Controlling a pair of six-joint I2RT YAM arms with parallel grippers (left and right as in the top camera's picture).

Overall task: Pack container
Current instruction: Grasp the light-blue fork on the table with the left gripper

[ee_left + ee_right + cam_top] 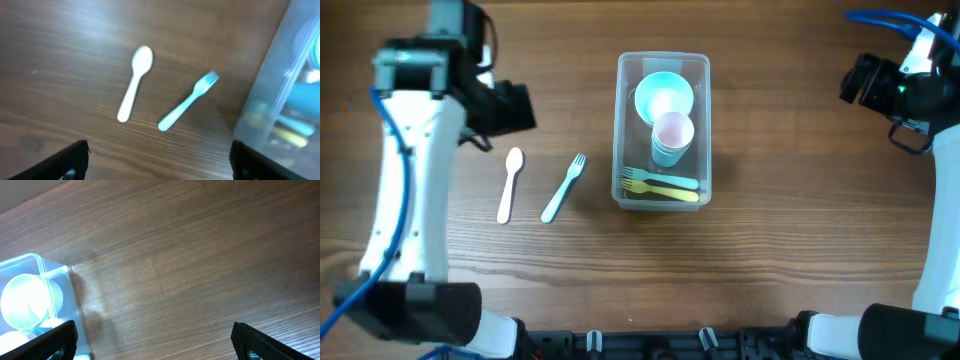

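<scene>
The clear plastic container (620,120) stands mid-table. It holds a teal bowl (664,97), a pink cup stacked in a light blue cup (672,135), and a green fork and a yellow fork (665,187). Left of it on the wood lie a white spoon (509,184) and a light blue fork (563,187). Both also show in the left wrist view, the spoon (135,82) and the fork (187,101), with the container's wall (270,95) at the right. My left gripper (159,162) is open and empty above them. My right gripper (155,342) is open and empty, right of the container (50,275).
Black arm bases (650,345) line the front edge of the wooden table. The left arm (410,160) reaches over the table's left side, and the right arm (920,90) sits at the far right.
</scene>
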